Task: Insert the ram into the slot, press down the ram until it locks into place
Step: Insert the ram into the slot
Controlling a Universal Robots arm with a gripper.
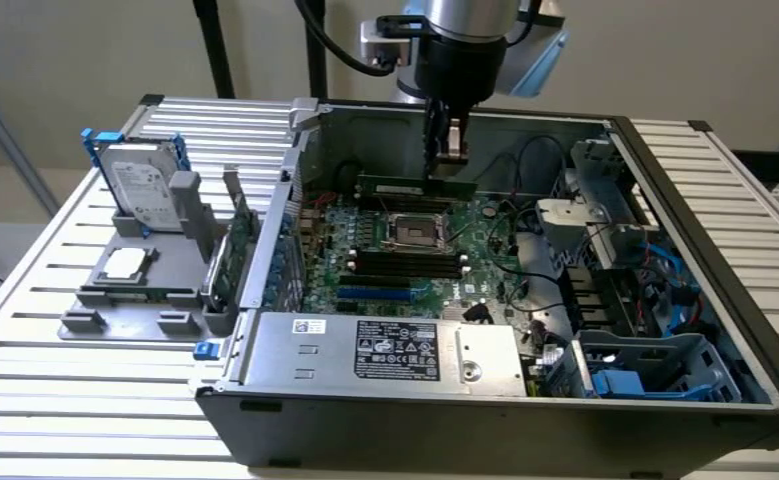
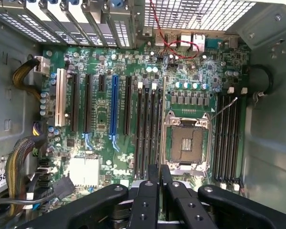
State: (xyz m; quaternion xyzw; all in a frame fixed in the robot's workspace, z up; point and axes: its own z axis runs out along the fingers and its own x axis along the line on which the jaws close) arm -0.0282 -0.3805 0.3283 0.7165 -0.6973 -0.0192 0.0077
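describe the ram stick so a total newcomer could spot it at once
Start at the open computer case and find the square CPU socket on its motherboard. Just beyond the socket in the exterior view, under the gripper, is the ram: a long thin green stick held level above the board. The nearby black slots sit on the board; this one is green and raised.

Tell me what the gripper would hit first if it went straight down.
The ram in the gripper would land first, likely on the motherboard near the socket; depth is unclear, so I can't tell whether it meets a slot.
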